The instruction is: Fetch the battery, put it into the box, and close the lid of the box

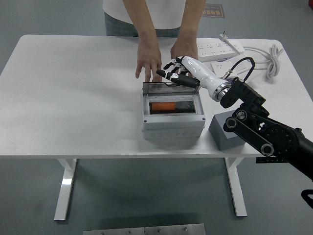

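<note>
A grey box [172, 122] stands at the table's middle with an orange battery [163, 106] lying inside it. Its clear lid [168, 87] is hinged at the far edge and tilted forward, partly lowered over the opening. My right hand [172, 76], white with black fingers, reaches over the lid's top edge, its fingers resting against the lid without gripping it. A person's two hands [148, 61] rest on the table just behind the box, touching its far side. My left arm is out of view.
A grey block [225, 130] sits right of the box under my right forearm. A white power strip [220, 48] and a coiled white cable [270, 61] lie at the far right. The table's near edge [122, 155] runs just before the box.
</note>
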